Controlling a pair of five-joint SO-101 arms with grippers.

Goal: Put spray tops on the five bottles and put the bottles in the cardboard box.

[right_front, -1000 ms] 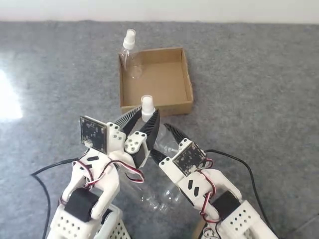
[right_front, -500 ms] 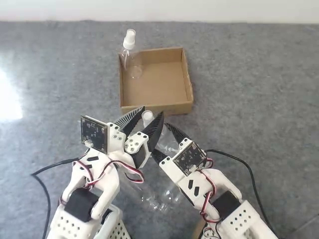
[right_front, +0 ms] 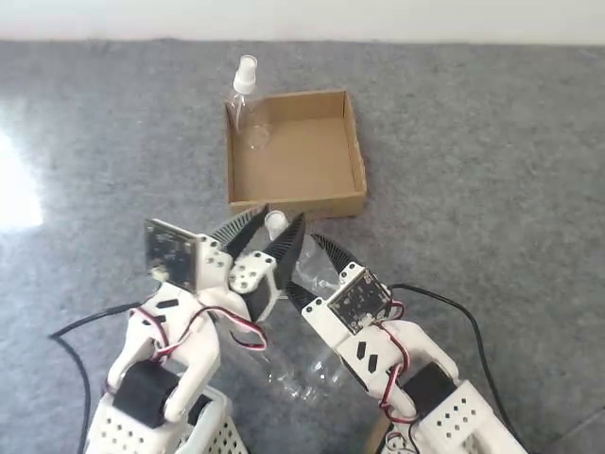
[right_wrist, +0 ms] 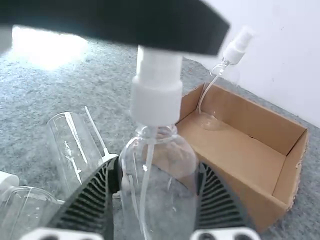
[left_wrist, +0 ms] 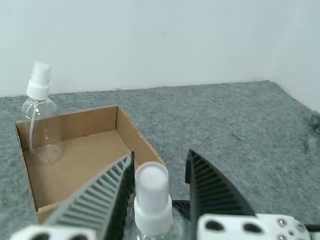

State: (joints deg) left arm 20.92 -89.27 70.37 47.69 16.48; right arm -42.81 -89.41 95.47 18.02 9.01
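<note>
Bottle (right_wrist: 156, 150) upright in right claw (right_wrist: 156, 182), left claw (left_wrist: 160, 159) wide, seemingly clear, around spray top (left_wrist: 151, 197).

The table (right_front: 492, 142) is speckled grey, the box (right_front: 357, 151) plain brown cardboard. Each bottle (right_wrist: 156, 150) is clear, some with a white spray top (left_wrist: 151, 192). The left gripper (left_wrist: 160, 155) and right gripper (right_wrist: 157, 167) have black ridged fingers, white bodies and a black cable (right_front: 442, 295)

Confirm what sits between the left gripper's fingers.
The white spray top of the bottle clamped in the right gripper stands there, as the left wrist view shows.
</note>
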